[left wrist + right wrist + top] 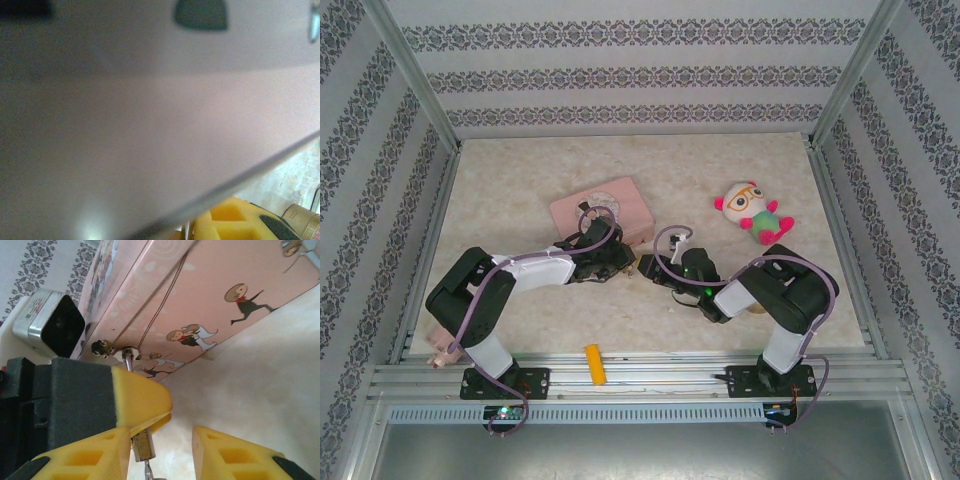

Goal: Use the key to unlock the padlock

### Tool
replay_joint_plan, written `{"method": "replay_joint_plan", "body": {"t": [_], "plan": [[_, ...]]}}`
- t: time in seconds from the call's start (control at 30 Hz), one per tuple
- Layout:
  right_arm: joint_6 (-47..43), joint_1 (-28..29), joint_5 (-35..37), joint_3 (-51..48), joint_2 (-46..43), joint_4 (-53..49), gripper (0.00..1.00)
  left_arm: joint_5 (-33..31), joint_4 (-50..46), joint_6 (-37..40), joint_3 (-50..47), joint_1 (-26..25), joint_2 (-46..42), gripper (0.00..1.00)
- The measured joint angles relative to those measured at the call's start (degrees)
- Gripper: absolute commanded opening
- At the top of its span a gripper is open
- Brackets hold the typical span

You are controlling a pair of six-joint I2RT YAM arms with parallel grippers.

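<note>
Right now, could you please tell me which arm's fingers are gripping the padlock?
The left arm's fingers pinch the padlock; the right arm's fingers stand open beside it.

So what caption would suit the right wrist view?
Brass padlock on a pink tin, between the right end effector's parted yellow fingers.

pink tin (603, 208), plush toy (753, 211), yellow block (594, 364)

The padlock (142, 446), small, squarish and brass-coloured, is hanging upright just below the pink tin's (210, 305) edge. Its upper part is sitting between the left gripper's (152, 419) yellow fingertips. Its thin silver shackle (128, 358) is reaching up to the tin's clasp. The key (148, 471), a thin grey sliver, is poking down from the padlock's bottom face.
</note>
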Motion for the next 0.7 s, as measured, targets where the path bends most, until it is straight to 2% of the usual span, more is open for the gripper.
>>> {"method": "replay_joint_plan", "body": {"t": [0.33,0.47,0.7], "plan": [[-0.6,1.7,2.1,0.0,0.6,0.5,0.36,0.0,0.0,0.0,-0.1,0.0,0.0,0.27],[-0.6,4.1,1.4,0.3,2.0,0.9,0.32,0.4,0.0,0.0,-0.1,0.0,0.0,0.27],[-0.5,6.0,1.6,-0.1,2.3,2.7,0.32,1.1,0.0,-0.5,-0.4,0.0,-0.5,0.27]]}}
